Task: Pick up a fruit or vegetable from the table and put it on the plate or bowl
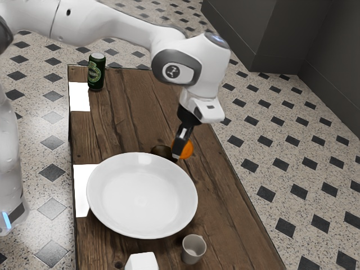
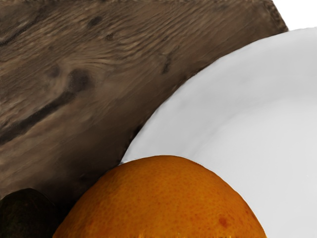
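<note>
The gripper (image 1: 180, 152) hangs straight down from the wrist, and its black fingers are pinched on the orange (image 1: 188, 148); the near finger lies dark across the fruit's side toward the exterior view's left. The orange sits at the fingertips, just beyond the far rim of the plate (image 1: 142, 194), over the bare wood of the table (image 1: 225, 197). I cannot tell whether it rests on the wood or hangs a little above it. It is round, so no long axis can be made out, and no stem end shows to tell which way it points.

In the wrist view the orange (image 2: 163, 203) bulges up just under the hand, with the plate (image 2: 257, 124) curving away on one side of it and the table (image 2: 74, 74) on the other.

A small dark brown thing (image 1: 161, 151) lies just beside the orange, against the plate's far rim; it is the dark lump (image 2: 20, 215) next to the fruit in the wrist view.

Farther out, a green can (image 1: 97, 71) stands upright near the table's far corner. A cup (image 1: 193, 248) and a white block (image 1: 142, 261) stand at the near end, just past the plate.
</note>
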`<act>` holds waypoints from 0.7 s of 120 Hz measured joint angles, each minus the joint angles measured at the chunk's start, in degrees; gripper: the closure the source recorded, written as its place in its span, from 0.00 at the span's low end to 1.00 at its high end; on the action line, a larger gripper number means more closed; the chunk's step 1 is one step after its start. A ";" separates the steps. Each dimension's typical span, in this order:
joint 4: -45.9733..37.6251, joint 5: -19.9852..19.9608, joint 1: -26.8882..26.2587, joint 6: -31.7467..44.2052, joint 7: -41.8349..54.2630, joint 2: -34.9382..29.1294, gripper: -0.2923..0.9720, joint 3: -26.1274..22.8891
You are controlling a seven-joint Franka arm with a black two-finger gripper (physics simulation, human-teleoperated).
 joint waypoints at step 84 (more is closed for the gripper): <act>-5.71 -7.83 -0.09 -5.22 -11.87 -7.10 0.29 -6.57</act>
